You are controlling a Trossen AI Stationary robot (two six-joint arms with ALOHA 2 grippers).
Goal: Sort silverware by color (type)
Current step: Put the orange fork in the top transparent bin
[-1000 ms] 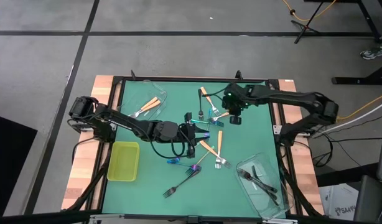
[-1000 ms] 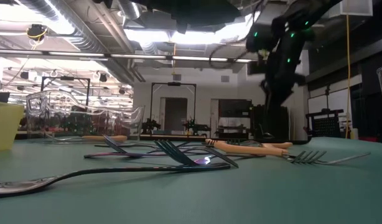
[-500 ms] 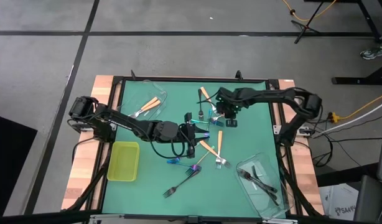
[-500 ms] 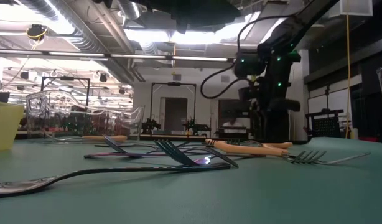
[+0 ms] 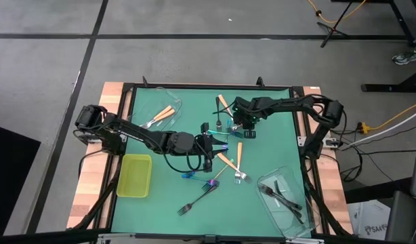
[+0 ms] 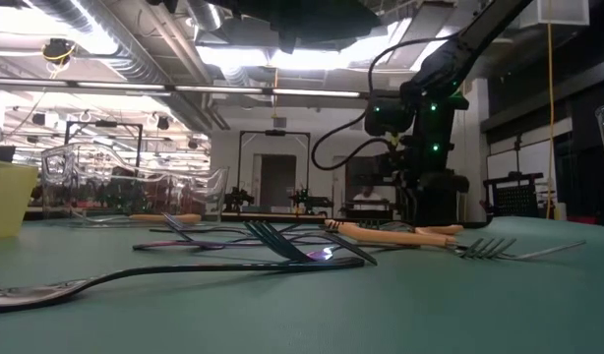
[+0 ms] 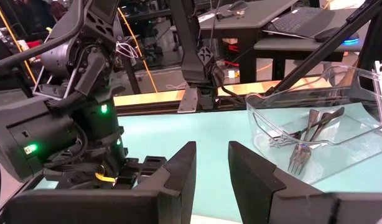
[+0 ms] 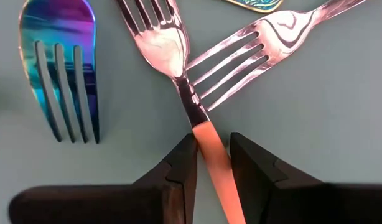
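Right gripper (image 8: pixel 211 163) straddles orange-handled fork (image 8: pixel 178 74), tines pointing away.

2 dark jointed arms (image 5: pixel 137 132), green LEDs

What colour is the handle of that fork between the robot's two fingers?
Orange-tan, under a silver head: the fork between the right gripper fingers. The right wrist view shows it best.
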